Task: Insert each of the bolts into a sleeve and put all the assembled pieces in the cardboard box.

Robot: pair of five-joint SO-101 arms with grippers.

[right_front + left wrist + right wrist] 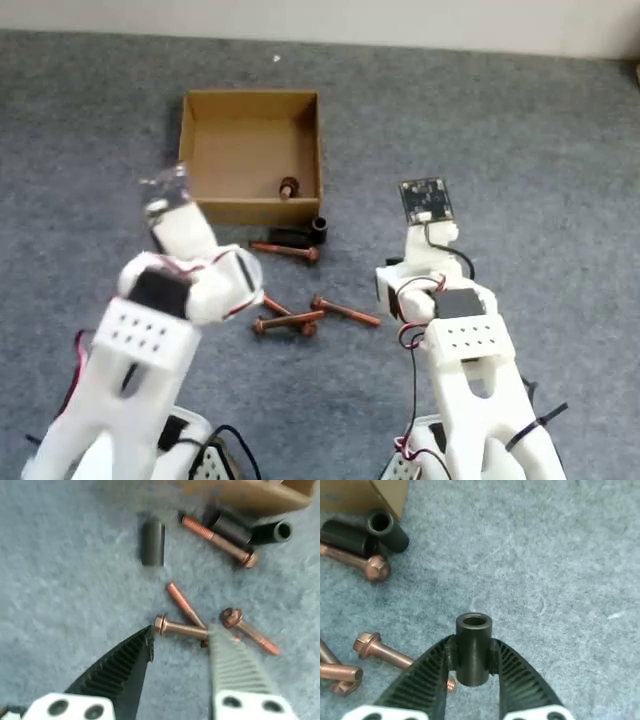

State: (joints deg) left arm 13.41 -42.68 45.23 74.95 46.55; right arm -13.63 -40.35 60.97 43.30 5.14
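Gripping a short black cylindrical sleeve (pixel 474 650) in the right jaws, bore end left free, likely to receive a threaded shank. Hovering with the left jaws spread open just above copper-coloured flanged bolts (pixel 181 627) on the grey carpeted desk (pixel 60 580), apparently lining up a pick; open brown cardboard box (pixel 240 211) beyond, one dark piece (pixel 288 187) inside.

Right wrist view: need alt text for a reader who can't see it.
The right tool is shut on a black sleeve, its open end toward the camera, over grey carpet. Nearby lie copper bolts and two more sleeves by a corner of the box.
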